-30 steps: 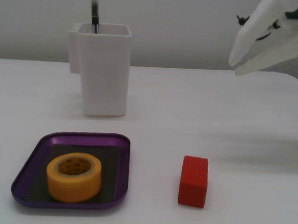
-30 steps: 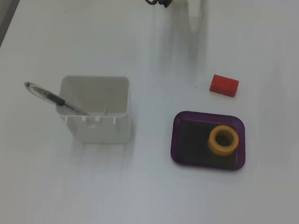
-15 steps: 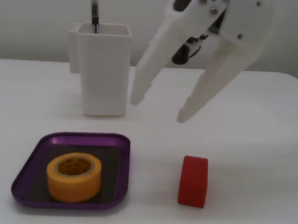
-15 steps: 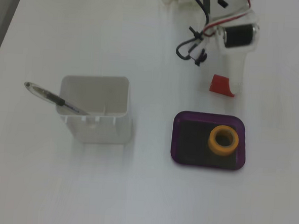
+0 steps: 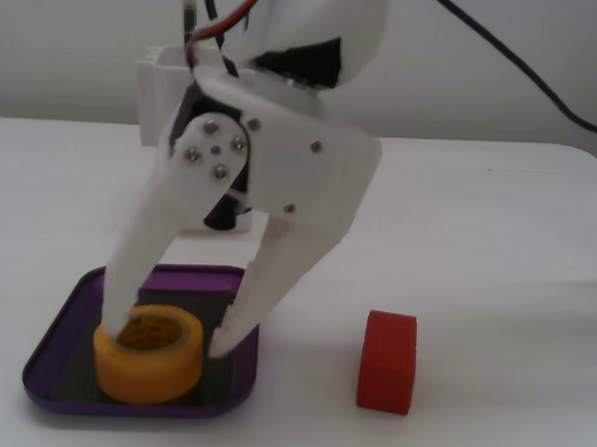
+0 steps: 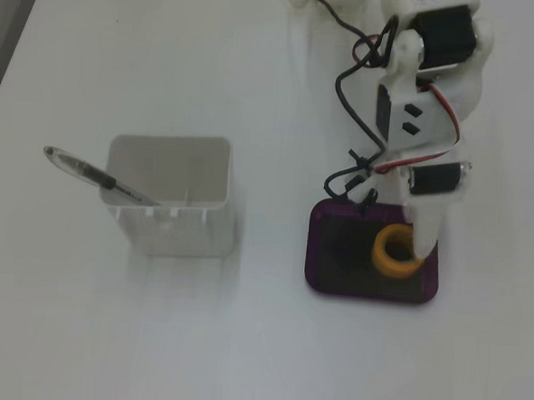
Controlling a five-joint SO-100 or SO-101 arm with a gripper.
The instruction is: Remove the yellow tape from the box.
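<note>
The gripper [image 5: 162,339] is reaching down into the box [image 5: 52,346], its two white fingers spread apart and straddling the tape [image 5: 148,356]: in a fixed view one fingertip [image 5: 115,319] is sitting at the roll's left edge and the other [image 5: 227,338] just beside its right edge, though whether either is pressing on it is unclear. The tape is lying flat on the box's dark bottom, hollow core facing up, toward the front in that view. In a fixed view from above, the tape [image 6: 392,253] is sitting in the right part of the box [image 6: 326,267], with the gripper [image 6: 420,250] overlapping its right side. A red block [image 5: 387,361] is standing on the table [image 5: 506,274] right of the box, apart from it. A white container [image 6: 169,199] is standing well left of the box in the view from above, with a pen [image 6: 96,177] leaning out of it.
</note>
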